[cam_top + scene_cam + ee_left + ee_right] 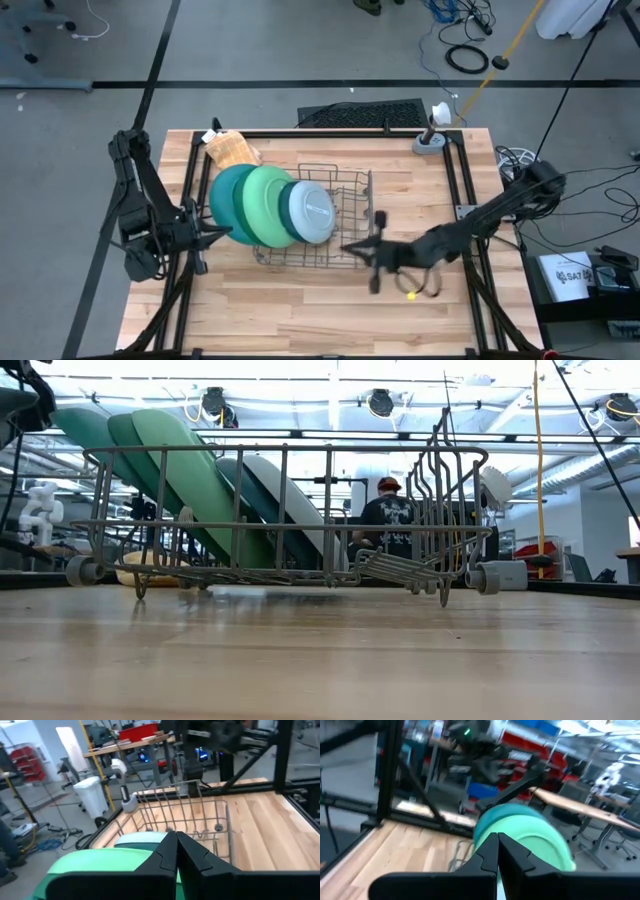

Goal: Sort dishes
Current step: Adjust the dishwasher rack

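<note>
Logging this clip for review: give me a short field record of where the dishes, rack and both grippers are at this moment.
rack: grey wire rack at table centre
dishes: teal plate, light green plate and pale blue-grey plate leaning in a row in the rack
other item: tan waffle-textured lump behind the plates
left gripper: shut, at the teal plate's edge
right gripper: shut, at the rack's near side
background: person beyond the table in the low view
</note>
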You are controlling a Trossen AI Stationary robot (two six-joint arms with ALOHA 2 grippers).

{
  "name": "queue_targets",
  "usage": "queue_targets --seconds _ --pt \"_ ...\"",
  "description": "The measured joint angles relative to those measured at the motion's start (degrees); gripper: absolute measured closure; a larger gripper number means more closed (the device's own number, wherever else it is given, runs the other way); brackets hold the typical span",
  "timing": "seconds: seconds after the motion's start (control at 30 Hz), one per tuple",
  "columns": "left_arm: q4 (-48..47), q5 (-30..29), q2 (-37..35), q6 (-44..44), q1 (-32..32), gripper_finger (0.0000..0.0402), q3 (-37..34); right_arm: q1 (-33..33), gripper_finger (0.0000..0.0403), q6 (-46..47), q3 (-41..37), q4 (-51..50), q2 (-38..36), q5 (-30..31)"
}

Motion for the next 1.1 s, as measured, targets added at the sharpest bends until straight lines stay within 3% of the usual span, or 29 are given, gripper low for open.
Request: queue_targets --seconds 0.17,0.33,0.73,0.9,1.03,1.1 --pt "5.04 2.65 -2.66 10.20 0.91 0.0394 0.00 0.00 0.0403 2.91 -12.14 3.00 -11.12 2.99" --pt "5.29 6.01 -7.00 13.28 3.41 0.0394 0.00 -0.42 0.0403 4.80 -16.50 4.75 -15.73 4.02" --pt "7.84 11.45 -9.07 19.07 7.18 0.0394 0.00 -10.69 0.0403 9.39 -9.10 3.95 -4.23 -6.55" --pt "8.69 12.53 -9.07 19.10 7.52 0.0394 0.00 -11.01 0.0397 15.61 -5.34 -6.28 -8.03 0.89" --pt "8.71 12.49 -9.10 19.61 7.53 0.0394 0.00 -9.25 0.0355 21.57 1.20 -24.47 -11.59 8.30" --pt "8.71 12.51 -9.17 19.61 7.71 0.0394 0.00 -9.15 0.0324 29.79 5.80 -35.54 -12.49 9.64"
